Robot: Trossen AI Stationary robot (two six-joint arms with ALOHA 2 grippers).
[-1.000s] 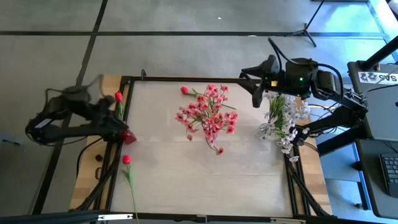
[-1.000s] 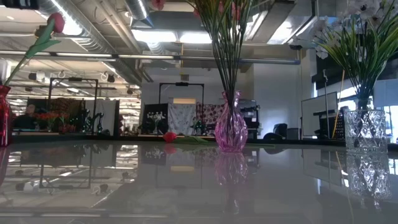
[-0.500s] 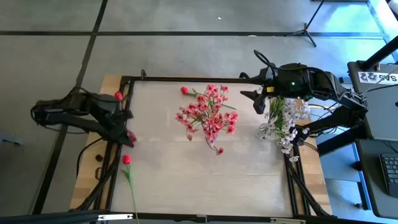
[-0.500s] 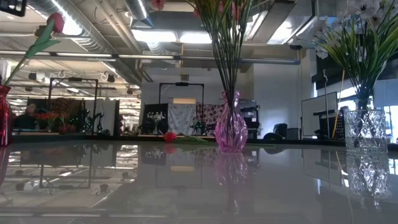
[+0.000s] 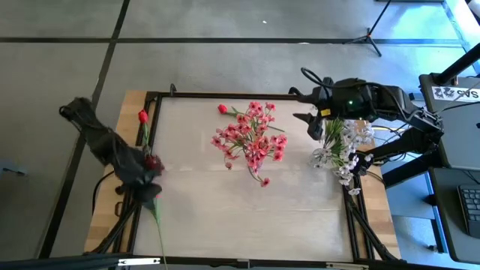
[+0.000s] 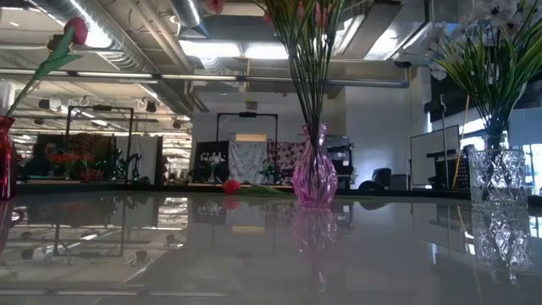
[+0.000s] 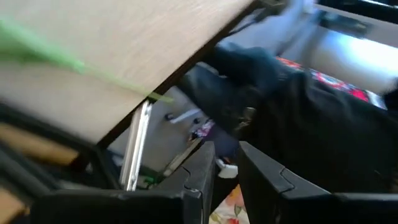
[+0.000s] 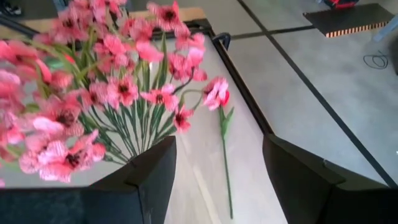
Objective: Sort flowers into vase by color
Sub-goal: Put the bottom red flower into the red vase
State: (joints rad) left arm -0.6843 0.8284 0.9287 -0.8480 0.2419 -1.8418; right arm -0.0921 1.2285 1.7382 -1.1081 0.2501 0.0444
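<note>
A red vase (image 5: 154, 163) at the table's left edge holds one red bud (image 5: 142, 116). The pink vase (image 6: 313, 178) in the middle carries the pink sprays (image 5: 251, 139). The clear vase (image 6: 500, 174) on the right holds the white sprays (image 5: 341, 146). A loose red bud (image 5: 223, 109) lies near the far edge and also shows in the right wrist view (image 8: 217, 93). Another flower lies near the left edge; only its stem (image 5: 159, 232) shows below my left gripper (image 5: 148, 195), which hovers over it, nearly shut and holding nothing (image 7: 227, 163). My right gripper (image 5: 313, 126) hangs open between the pink and white sprays (image 8: 217, 146).
A black frame (image 5: 225, 95) runs round the tabletop, and wooden strips (image 5: 112, 217) lie outside it on the left. Bare tabletop (image 5: 247, 217) stretches across the near half. The tall sprays stand close to my right gripper on both sides.
My left arm has swung from beside the red vase at the left edge toward the near edge. Its gripper now covers the bud of the flower lying there. My right gripper has shifted only slightly, toward the white sprays. No flower has moved.
</note>
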